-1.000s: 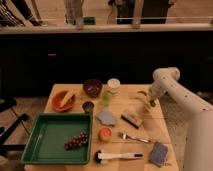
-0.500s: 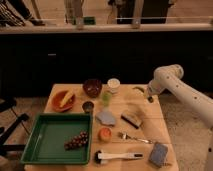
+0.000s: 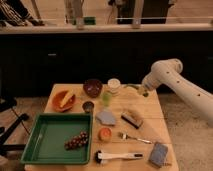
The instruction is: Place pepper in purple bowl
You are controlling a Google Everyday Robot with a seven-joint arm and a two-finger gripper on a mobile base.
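We saw the gripper (image 3: 144,91) raised well above the far right edge of the worktop (image 3: 150,112). Its fingers were closed at the right end of the pepper (image 3: 131,87); whether they gripped it, we could not tell. The purple bowl (image 3: 92,87) stood further left, past a white cup (image 3: 114,84).

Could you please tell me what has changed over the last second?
The gripper, apparently shut on the pepper, has lifted well above the table's far right edge, and the arm behind it has risen with it. The purple bowl, orange bowl and green tray stayed put.
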